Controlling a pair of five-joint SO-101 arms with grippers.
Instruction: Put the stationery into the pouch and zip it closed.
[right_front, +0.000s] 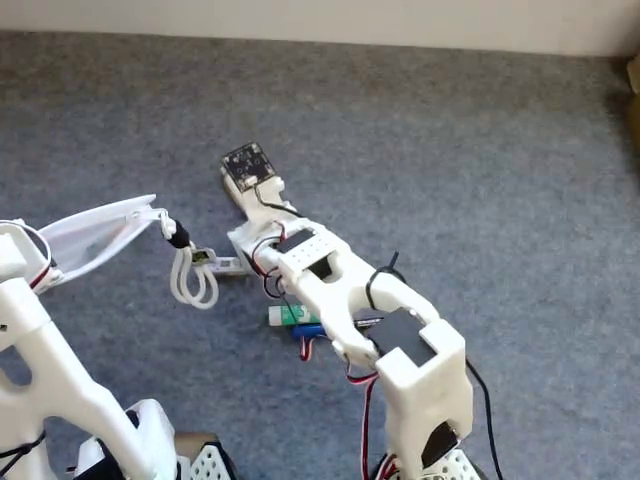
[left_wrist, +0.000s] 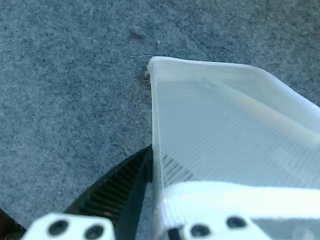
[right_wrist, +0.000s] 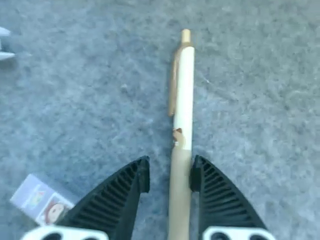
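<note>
Between the ribbed black fingers (right_wrist: 125, 195) of the right end effector (right_wrist: 170, 162) lay a cream pen (right_wrist: 184, 90), flat on the grey, carpet-like worktop (right_front: 480, 150). The end effector stood narrowly open astride the barrel. One finger seemed to touch the pen and the other stood just apart from it, though the contact was hard to judge. The pen ran straight out past the fingertips, with its clip toward the far end. Just beside the outer edge of one finger, back toward the end effector's base, lay a small clear packet (right_wrist: 37, 202) with a printed picture on it. Behind that end effector, under the right arm (right_front: 340, 285), a green-and-white stick (right_front: 288, 315) and a blue item (right_front: 305, 330) lay side by side on the worktop.

The left end effector (left_wrist: 151, 162) was clamped on the translucent white mesh pouch (left_wrist: 225, 130), with a black finger against the pouch's edge. The pouch stretched away beyond the fingertips. At its far end a dark zip pull (right_front: 178, 238) carried a white cord loop (right_front: 195, 278), which lay on the worktop near the right end effector.
</note>
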